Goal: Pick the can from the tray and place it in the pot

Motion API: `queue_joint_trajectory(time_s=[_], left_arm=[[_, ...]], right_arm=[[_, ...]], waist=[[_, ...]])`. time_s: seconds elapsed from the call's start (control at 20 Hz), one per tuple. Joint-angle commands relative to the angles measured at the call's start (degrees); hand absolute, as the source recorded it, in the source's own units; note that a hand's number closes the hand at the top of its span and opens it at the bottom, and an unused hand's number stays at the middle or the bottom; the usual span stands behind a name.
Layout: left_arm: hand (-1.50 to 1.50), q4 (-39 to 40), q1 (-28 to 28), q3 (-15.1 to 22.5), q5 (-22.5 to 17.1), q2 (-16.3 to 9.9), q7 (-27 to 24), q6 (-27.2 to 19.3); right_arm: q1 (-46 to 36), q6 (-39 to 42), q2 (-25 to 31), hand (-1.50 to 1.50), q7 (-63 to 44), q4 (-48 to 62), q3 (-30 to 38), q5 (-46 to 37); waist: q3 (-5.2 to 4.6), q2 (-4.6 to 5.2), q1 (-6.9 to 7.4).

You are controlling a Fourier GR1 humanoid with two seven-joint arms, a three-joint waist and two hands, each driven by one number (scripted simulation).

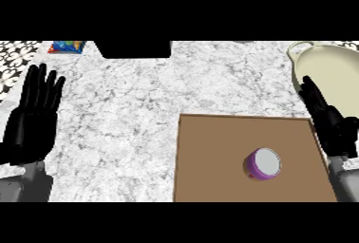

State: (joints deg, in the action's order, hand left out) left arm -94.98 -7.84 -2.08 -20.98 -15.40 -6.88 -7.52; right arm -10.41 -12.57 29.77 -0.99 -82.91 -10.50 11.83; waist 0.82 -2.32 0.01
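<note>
can [263,163]: purple, on tray [210,161], right of centre; untouched, so pick not yet begun.
pot [335,78]: cream, far right on worktop [119,118], beyond tray; goal spot.
right robot hand [329,121]: released, fingers straight, at tray's right edge betw. can & pot; likely staged for reach.
left robot hand [35,111]: released, fingers up, resting at left.

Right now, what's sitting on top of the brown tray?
Only the can, purple with a pale top, stands on the tray, toward its right side. The right hand covers the tray's right edge, so that strip cannot be seen.
</note>
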Motion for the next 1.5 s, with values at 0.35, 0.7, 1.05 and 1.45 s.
queue_joint_trajectory(time_s=[0.35,0.7,1.05,1.45], left_arm=[[0.00,3.66,9.85,-1.32,5.66,-1.35,1.40,-5.21],[0.00,2.93,12.64,3.39,8.71,2.13,-0.59,-6.31],[0.00,2.93,11.71,6.01,11.01,2.81,-2.56,-5.88],[0.00,1.90,9.48,8.55,12.76,4.09,-2.00,-6.55]], right_arm=[[12.18,-30.47,5.77,-1.50,3.58,-10.30,16.71,-18.65],[25.40,-46.97,-6.67,-1.50,12.30,-29.83,8.40,-32.64],[45.59,-49.34,-17.71,-1.50,8.68,-35.58,-3.55,-49.59],[66.05,-40.05,-25.25,-1.50,-3.27,-34.21,-8.50,-63.99]], waist=[[-1.28,-0.94,-14.33],[-1.19,0.37,-8.67],[-1.45,2.09,-5.26],[-1.56,3.89,-2.15]])
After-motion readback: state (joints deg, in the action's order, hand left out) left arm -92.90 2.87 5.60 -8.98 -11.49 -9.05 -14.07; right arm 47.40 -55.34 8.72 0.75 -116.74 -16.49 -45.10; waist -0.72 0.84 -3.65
